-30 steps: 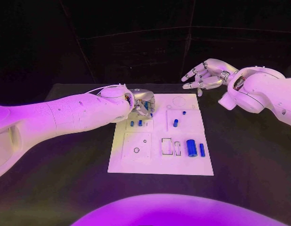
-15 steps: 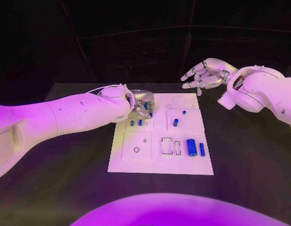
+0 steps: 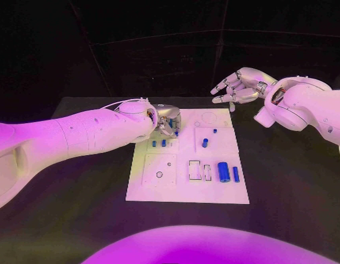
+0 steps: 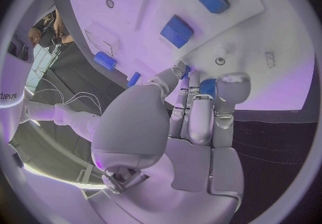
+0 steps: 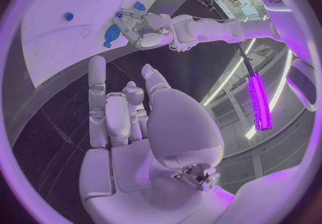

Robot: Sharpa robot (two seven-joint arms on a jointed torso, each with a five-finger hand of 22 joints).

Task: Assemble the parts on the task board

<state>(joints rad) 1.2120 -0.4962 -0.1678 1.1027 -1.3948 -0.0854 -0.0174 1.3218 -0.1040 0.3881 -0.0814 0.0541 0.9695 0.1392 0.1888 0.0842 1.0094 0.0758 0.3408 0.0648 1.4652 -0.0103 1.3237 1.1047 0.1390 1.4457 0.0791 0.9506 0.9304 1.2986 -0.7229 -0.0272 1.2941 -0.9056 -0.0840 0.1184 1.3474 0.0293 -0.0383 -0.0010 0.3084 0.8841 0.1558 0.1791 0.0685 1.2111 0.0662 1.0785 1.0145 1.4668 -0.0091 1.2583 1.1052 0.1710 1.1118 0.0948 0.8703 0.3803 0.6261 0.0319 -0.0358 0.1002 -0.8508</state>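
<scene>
The white task board [image 3: 187, 190] lies in the middle of the black table. My left hand [image 3: 166, 120] hangs over the board's far left corner with its fingers curled in. In the left wrist view its thumb and fingertips [image 4: 193, 80] close round a blue round part [image 4: 208, 86], which is mostly hidden. The same blue round part [image 5: 112, 35] shows beside the left hand [image 5: 146, 27] in the right wrist view. My right hand [image 3: 237, 88] is raised beyond the board's far right corner, fingers apart, holding nothing. A large blue cylinder [image 3: 224, 172] and a thin blue pin [image 3: 236, 175] lie on the board's near right.
Small blue pieces [image 3: 159, 143] stand at the board's left middle, and others [image 3: 205, 143] sit right of centre. Two blue blocks [image 4: 177, 31] rest on the board [image 4: 268, 31] ahead of the left hand. Dark table surrounds the board.
The right hand has shifted a little in the air. The left hand stays over the board's far left corner.
</scene>
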